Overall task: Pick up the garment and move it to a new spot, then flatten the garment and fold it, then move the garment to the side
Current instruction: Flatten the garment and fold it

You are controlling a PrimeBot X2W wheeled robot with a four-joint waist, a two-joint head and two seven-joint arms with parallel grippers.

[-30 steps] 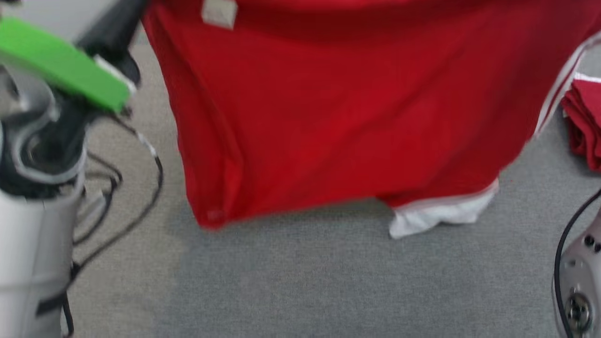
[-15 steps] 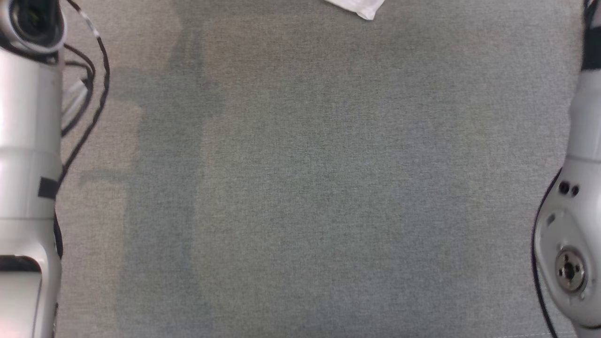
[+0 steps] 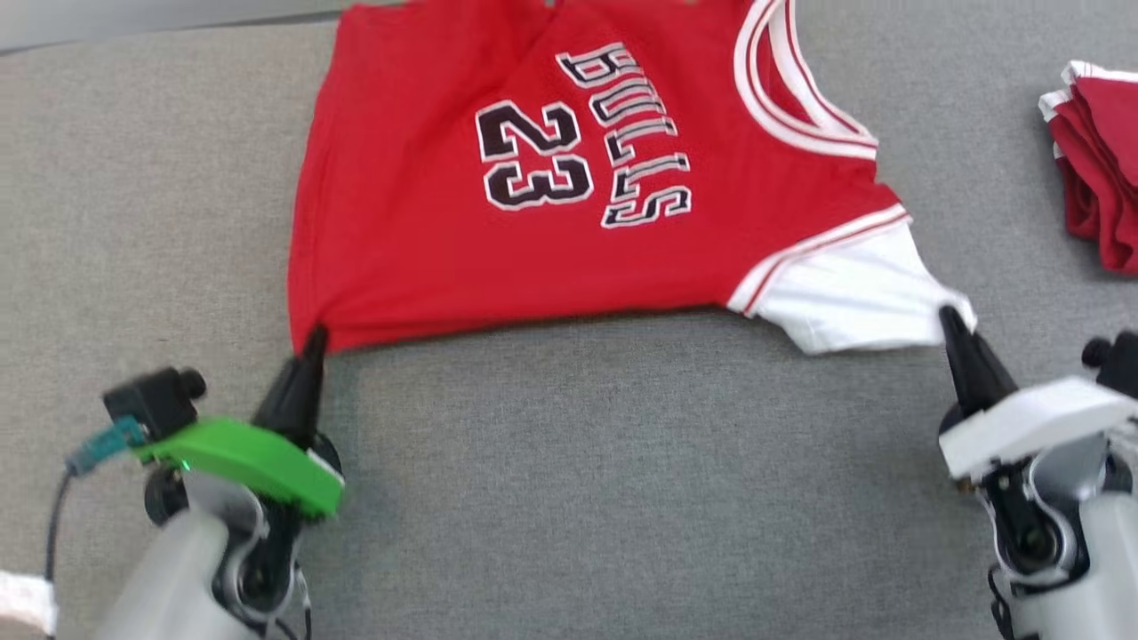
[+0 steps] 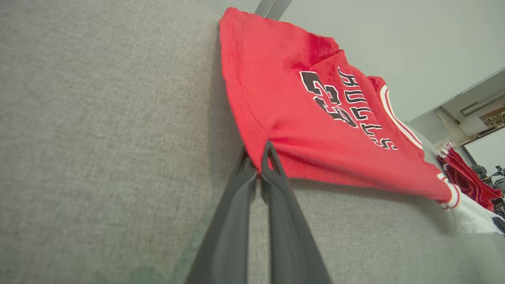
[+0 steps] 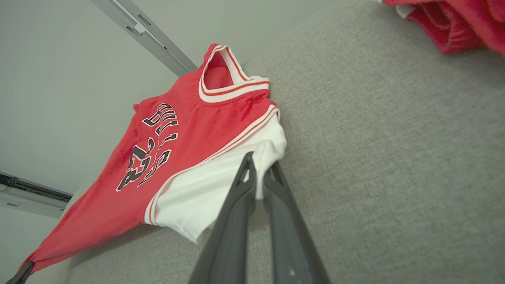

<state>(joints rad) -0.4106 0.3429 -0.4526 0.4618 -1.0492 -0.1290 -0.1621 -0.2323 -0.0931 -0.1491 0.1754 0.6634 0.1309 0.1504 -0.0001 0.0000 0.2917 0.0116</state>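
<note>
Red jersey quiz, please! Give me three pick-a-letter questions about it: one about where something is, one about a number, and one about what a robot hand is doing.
1. Where is the pile of red clothes in the head view?
A) right edge
B) left edge
C) bottom middle

2. What number is on the jersey?
A) 7
B) 23
C) 45

3. What is the right hand doing?
A) open, hovering high
B) shut on the white sleeve
C) shut on the pile

Answers:
1 A: the pile sits at the right edge, apart from the jersey.
2 B: a black 23 is printed beside BULLS.
3 B: the right wrist view shows white cloth pinched between its fingers.
</note>
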